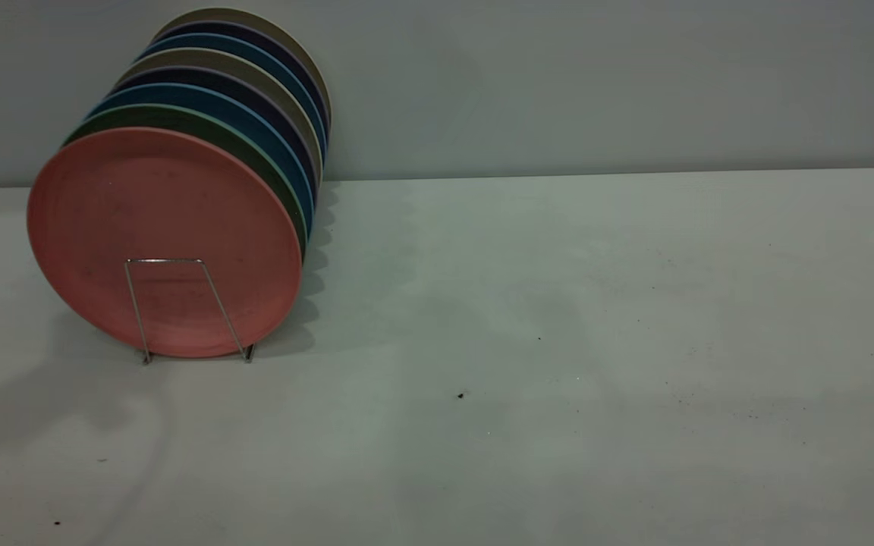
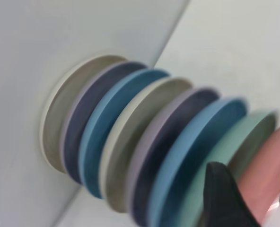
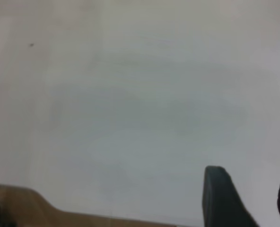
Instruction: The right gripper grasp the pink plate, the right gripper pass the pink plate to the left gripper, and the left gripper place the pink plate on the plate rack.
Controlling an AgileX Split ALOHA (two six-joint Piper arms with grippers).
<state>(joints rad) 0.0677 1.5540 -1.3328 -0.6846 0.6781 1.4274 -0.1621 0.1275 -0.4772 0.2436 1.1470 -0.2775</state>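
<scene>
On grey table [image 1: 558,303], pink plate [image 1: 164,235] seemingly racked.

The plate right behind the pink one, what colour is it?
Green plate, clearest in the exterior view.

The pale table [image 1: 558,303] carries the plate rack [image 1: 179,311] near its left end.

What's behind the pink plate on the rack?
Behind the pink plate stand a green plate, then blue, dark and beige ones, only parts of them visible. The rack behind it is hidden.
</scene>
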